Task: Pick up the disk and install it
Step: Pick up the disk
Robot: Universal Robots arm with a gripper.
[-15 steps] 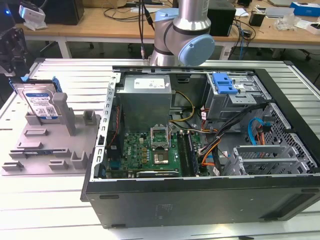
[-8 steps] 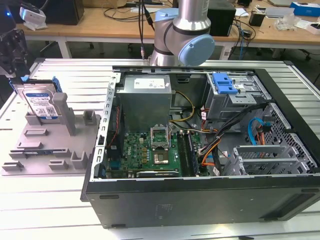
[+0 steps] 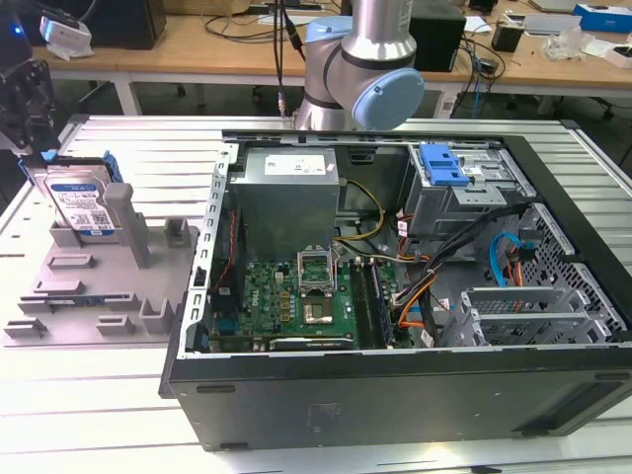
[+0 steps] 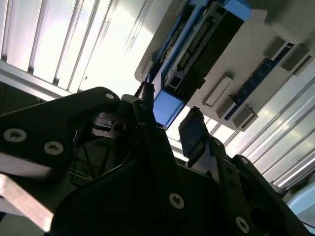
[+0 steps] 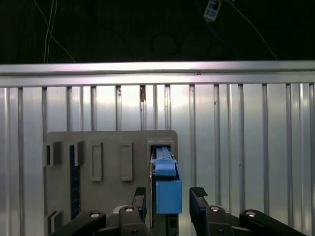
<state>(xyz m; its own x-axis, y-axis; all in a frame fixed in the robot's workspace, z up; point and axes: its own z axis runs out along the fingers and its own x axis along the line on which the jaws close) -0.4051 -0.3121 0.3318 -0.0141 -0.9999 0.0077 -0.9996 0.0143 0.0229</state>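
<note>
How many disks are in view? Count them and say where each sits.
1. The disk stands on edge in the grey fixture at the exterior view's left. The drive cage may hide others.

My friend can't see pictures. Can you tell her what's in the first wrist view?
The gripper is open, with one dark finger on each side of the blue end of the disk and a small gap on both sides. The disk stands in a grey fixture, which sits on a ribbed silver table.
</note>
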